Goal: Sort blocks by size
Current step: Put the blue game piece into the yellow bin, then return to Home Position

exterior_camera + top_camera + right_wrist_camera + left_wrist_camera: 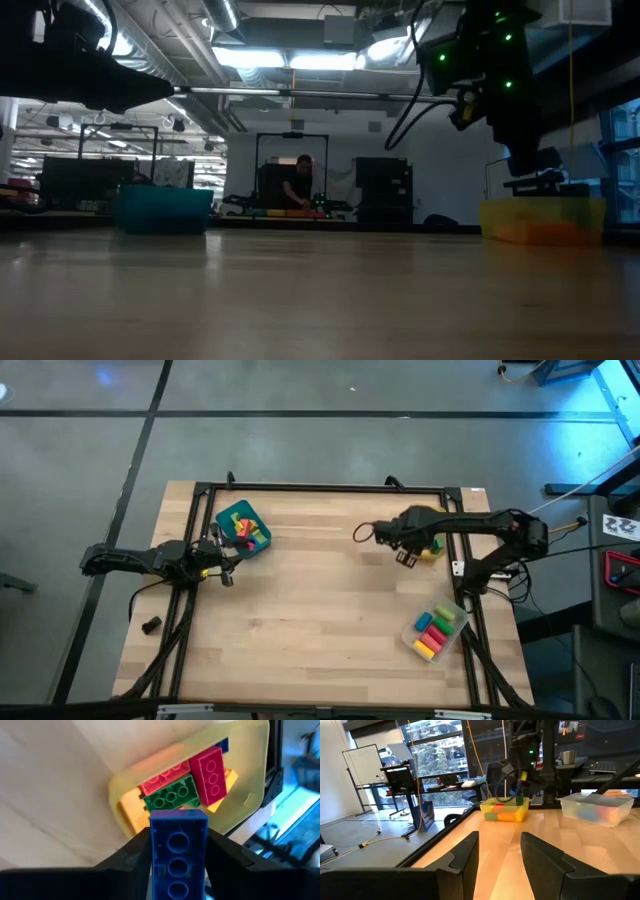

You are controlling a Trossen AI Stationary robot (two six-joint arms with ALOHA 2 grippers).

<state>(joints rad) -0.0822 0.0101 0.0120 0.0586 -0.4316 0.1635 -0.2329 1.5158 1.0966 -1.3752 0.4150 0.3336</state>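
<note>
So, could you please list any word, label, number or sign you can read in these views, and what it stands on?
None can be read.
White tag with dark marks, right of the table: too small to read.
Whiteboard in the room: nothing legible.
Blue block in the right gripper: only bare studs showing.

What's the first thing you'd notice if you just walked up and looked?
The right gripper holds a blue brick just above the yellow tray, which already has pink, green and yellow bricks inside. The left gripper waits open and empty by the teal tray on the table's left side. A clear tray of colourful blocks sits near the right front corner.
</note>
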